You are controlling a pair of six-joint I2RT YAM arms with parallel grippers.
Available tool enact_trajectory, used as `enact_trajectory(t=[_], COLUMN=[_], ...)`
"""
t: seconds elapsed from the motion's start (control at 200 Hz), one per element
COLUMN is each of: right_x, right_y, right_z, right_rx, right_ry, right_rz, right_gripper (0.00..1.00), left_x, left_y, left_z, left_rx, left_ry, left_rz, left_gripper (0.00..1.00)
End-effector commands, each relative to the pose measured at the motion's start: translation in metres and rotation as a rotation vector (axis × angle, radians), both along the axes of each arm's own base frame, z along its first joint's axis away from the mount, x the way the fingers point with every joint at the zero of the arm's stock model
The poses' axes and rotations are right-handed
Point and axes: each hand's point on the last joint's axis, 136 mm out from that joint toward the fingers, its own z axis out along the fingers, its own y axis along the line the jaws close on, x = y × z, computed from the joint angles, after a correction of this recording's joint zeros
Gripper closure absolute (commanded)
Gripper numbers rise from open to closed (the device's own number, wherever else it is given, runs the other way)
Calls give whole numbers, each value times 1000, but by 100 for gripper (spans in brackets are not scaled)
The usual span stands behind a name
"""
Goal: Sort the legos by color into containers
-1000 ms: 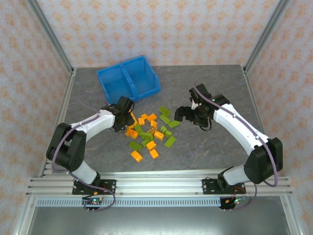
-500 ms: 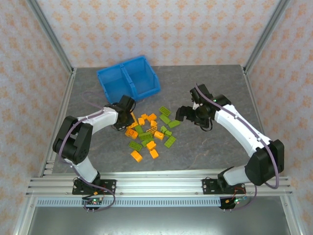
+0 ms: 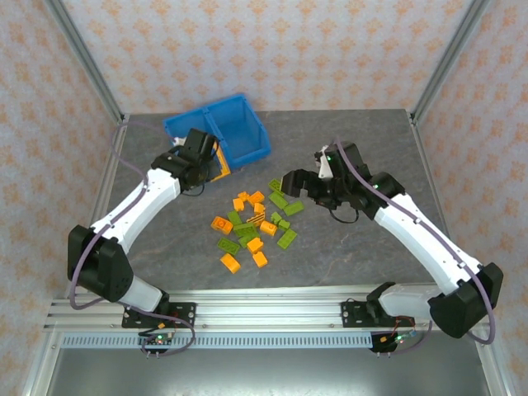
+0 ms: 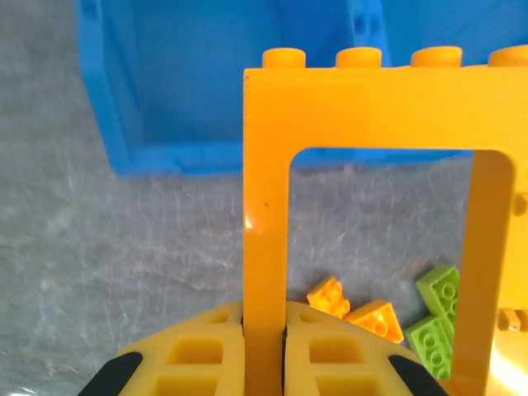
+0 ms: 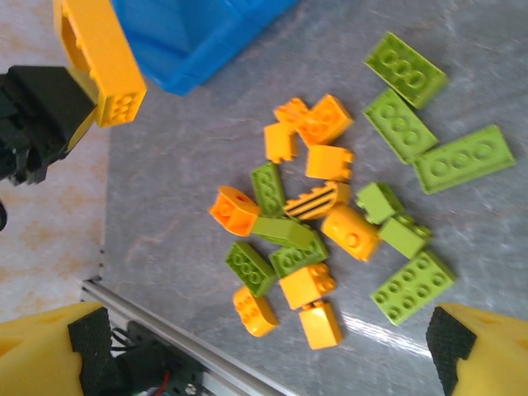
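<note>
The left jaws are closed on one side bar of the orange frame [image 4: 264, 206], holding it upright and clear of the counter [image 3: 355, 148], just at the near wall of the blue bin [image 3: 247, 132]. The bin sits toward the counter's far left corner. The other legos [image 3: 256, 224], orange and green, lie scattered mid-counter. The right jaws are spread wide with nothing between them, hovering over the pile's far right side near three flat green bricks [image 5: 394, 124].
</note>
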Motion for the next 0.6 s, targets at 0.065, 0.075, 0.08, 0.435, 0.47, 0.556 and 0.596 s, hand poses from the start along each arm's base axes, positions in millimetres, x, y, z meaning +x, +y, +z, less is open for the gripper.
enact_trajectory(t=[0.065,0.075,0.08,0.435,0.47,0.556,0.596], right_x=[6,6,6,-2,-3,-3,-3], right_y=[7,7,7,0,-1,-2,-2], right_z=[23,23,23,32,32,33,34], right_rx=[66,65,65,74,73,71,72], right_ry=[-74,-73,-74,-69,-70,-67,-66], right_rz=[-21,-22,-22,-47,-51,-59,-61], right_gripper=[1,1,1,1,1,1,1], left_x=[32,34,36,123,127,134,137], left_y=[42,43,44,81,84,84,84], left_z=[14,14,13,-54,-59,-70,-73], left_rx=[164,167,169,126,116,108,109], left_ry=[19,20,22,182,189,206,211], left_rz=[53,57,58,135,143,138,130], left_gripper=[88,88,88,88,88,85,83])
